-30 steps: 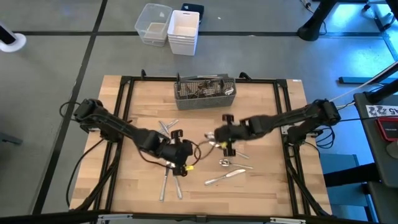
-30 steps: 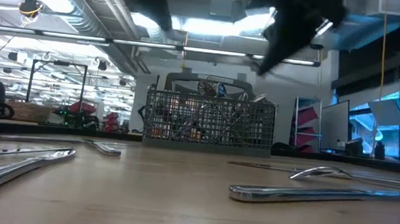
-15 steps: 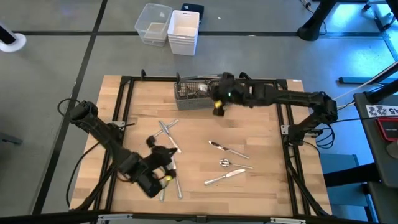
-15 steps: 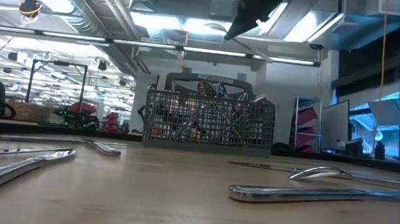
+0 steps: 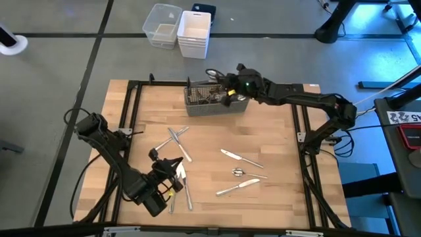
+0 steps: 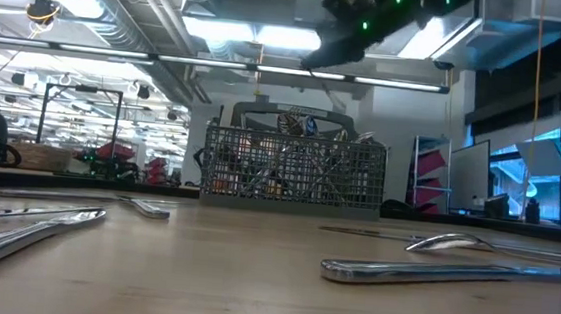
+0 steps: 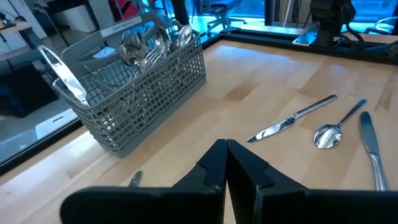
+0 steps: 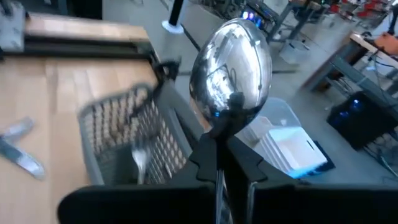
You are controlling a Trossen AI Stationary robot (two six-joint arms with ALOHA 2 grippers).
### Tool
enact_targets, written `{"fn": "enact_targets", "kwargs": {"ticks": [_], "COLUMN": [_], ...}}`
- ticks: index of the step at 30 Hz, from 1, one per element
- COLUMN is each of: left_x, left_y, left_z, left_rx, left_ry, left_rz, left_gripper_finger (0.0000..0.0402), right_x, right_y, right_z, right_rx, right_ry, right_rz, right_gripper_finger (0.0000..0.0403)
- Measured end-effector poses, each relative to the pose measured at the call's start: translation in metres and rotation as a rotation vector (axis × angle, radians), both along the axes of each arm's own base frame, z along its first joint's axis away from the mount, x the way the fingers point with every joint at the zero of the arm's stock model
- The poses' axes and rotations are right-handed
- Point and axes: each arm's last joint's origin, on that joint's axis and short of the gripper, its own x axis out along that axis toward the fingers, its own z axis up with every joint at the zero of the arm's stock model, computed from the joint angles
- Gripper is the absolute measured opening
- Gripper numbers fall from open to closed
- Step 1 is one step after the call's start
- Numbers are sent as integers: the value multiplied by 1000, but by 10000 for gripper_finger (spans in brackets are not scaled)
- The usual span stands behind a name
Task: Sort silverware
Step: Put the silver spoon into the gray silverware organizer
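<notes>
1. Gripping a spoon (image 8: 231, 68), the right tool (image 5: 227, 84) is hovering over the wire-mesh caddy (image 5: 217, 104) at upper centre.
2. Staying clenched and empty, the left tool (image 5: 176, 170) is hanging at lower left above desk (image 5: 276, 138) cutlery.

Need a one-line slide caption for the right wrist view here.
Right tool shut on a spoon, its bowl raised above the wire caddy.

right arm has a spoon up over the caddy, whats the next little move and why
Probably lower the right gripper into the grey wire-mesh caddy, then open. Its fingers pinch the shiny metal spoon by the handle, bowl up, above the caddy, which already holds silverware.
</notes>
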Motion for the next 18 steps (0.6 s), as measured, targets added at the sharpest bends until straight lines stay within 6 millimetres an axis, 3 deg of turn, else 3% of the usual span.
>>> {"fn": "enact_targets", "kwargs": {"ticks": [11, 18], "left_x": [1, 1], "left_y": [0, 0], "left_z": [-1, -1], "left_rx": [-6, -7], "left_ry": [-20, -22], "left_rz": [6, 7], "left_gripper_finger": [3, 3], "right_x": [-22, -35], "right_y": [-6, -2], "right_z": [-61, -90], "right_rx": [-133, -79], "right_ry": [-227, -206], "right_rz": [-54, -51], "right_gripper_finger": [8, 41]}}
